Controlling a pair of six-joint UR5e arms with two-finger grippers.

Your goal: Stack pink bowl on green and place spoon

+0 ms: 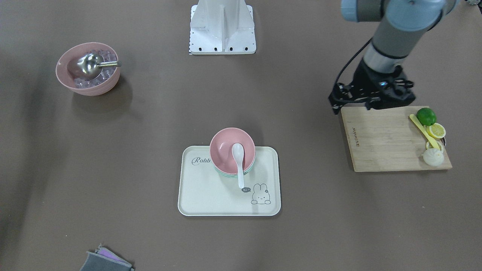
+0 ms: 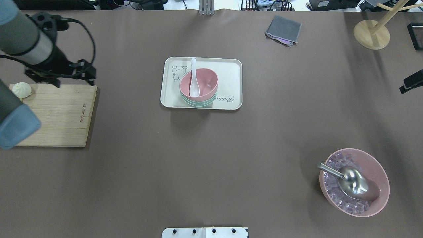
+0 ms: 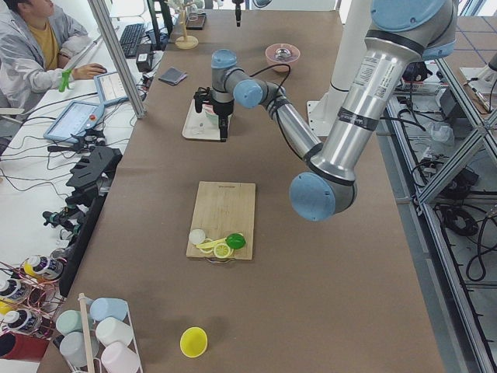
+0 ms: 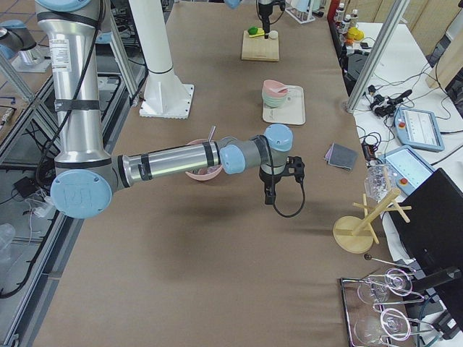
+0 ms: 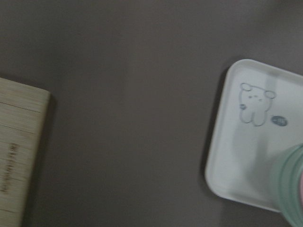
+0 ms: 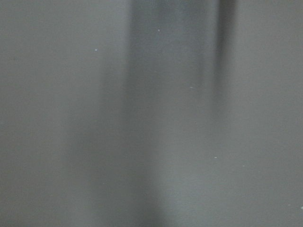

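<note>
The pink bowl [image 1: 225, 147] [image 2: 207, 82] sits nested on the green bowl [image 1: 223, 173] [image 2: 198, 103] on the cream rabbit tray [image 1: 211, 195] [image 2: 231, 72]. The white spoon [image 1: 238, 160] [image 2: 193, 82] lies in the pink bowl with its handle over the rim. My left gripper [image 1: 371, 98] [image 2: 59, 72] hangs over the cutting board's edge, far from the tray; its fingers are open. The left wrist view shows the tray corner [image 5: 246, 156] and the green bowl's rim [image 5: 289, 184]. My right gripper [image 4: 270, 191] [image 2: 411, 83] hovers at the table's right side; it is open.
A wooden cutting board [image 1: 384, 139] [image 2: 56, 115] holds a lime [image 1: 426, 116], a lemon slice [image 1: 437, 130] and a garlic bulb. A second pink bowl of ice with a metal scoop [image 1: 88, 67] [image 2: 353, 181] stands apart. A grey cloth [image 2: 283, 29] and a wooden stand [image 2: 371, 33] are at the far side.
</note>
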